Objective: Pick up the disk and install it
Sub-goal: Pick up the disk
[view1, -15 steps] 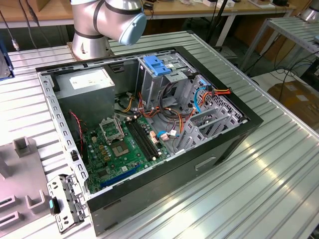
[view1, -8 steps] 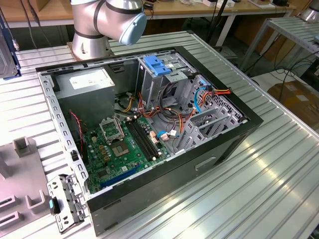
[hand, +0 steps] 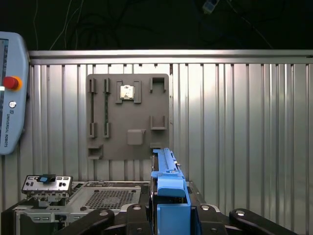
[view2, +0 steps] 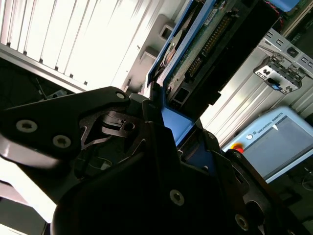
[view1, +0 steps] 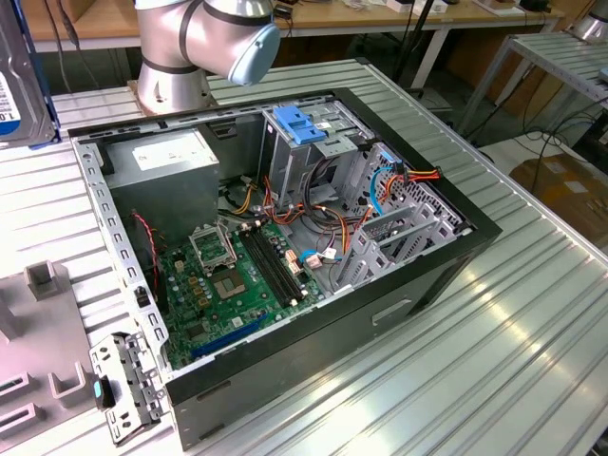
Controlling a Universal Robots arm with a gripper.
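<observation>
The disk [hand: 166,178] stands on edge between my gripper [hand: 168,218] fingers, its bright blue side rail facing the first wrist view. In the second wrist view the disk [view2: 205,44] shows its dark body and green circuit board, with the blue rail clamped in my gripper [view2: 164,120]. The gripper is shut on it. At the exterior view's far left edge a slice of the disk [view1: 14,85] hangs high above the table, close to the open computer case [view1: 446,256].
The case lies on its side with the motherboard [view1: 228,275] exposed and a drive cage topped by a pale blue bracket [view1: 299,123]. A grey fixture plate [hand: 128,117], a metal panel bracket [view1: 123,385] and a teach pendant [hand: 10,93] lie on the ribbed table. The robot base [view1: 176,66] stands behind the case.
</observation>
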